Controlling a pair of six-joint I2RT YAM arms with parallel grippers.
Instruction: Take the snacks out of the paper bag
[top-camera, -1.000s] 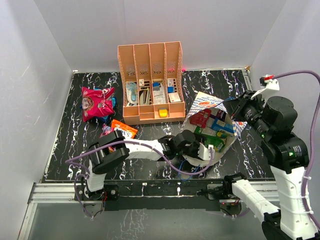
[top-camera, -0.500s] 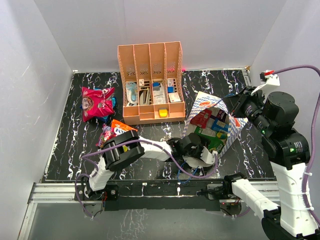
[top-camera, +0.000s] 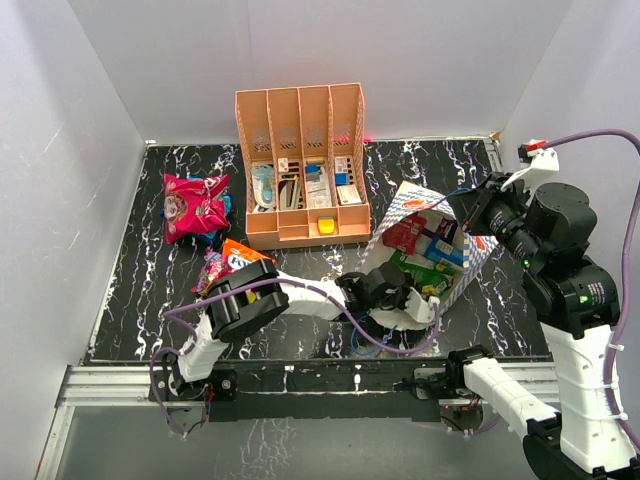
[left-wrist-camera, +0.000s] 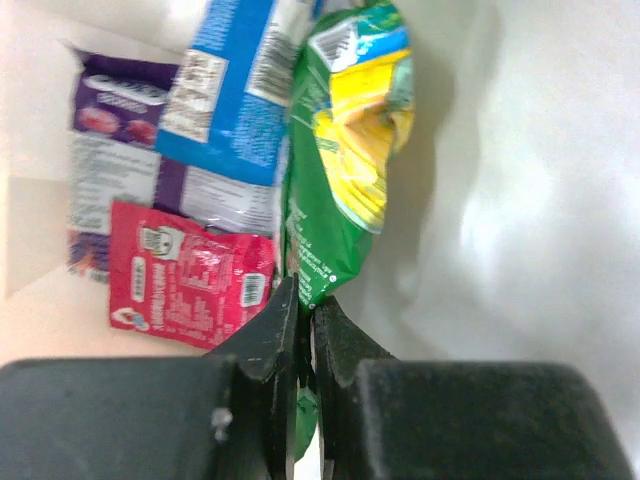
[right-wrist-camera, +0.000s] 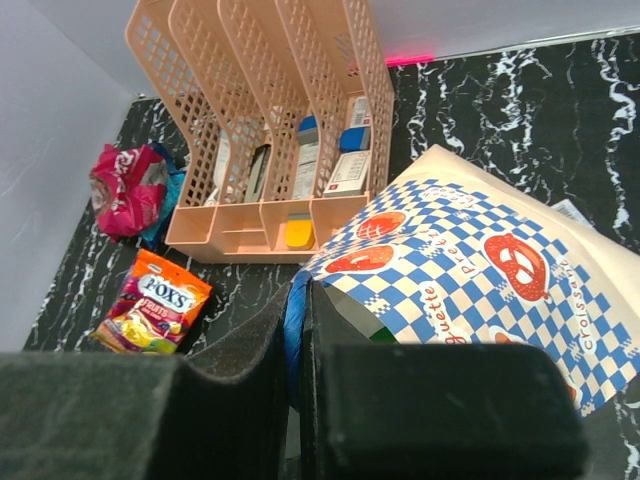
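Black marbled table, white walls. Left gripper is clenched on the lower edge of the green packet inside the paper bag, beside the blue packet and red packet. Right gripper pinches the bag's blue cord handle.

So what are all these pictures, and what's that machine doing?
It's a robot with two arms, each ending in a two-finger hand. One picture looks down from above; the other two come from little cameras on the wrists. The right hand pinches the blue handle of the paper bag. The left hand reaches inside and pinches a green packet; a blue packet, a purple packet and a red packet lie beside it. On the black table sit a pink packet, an orange packet and an orange rack.
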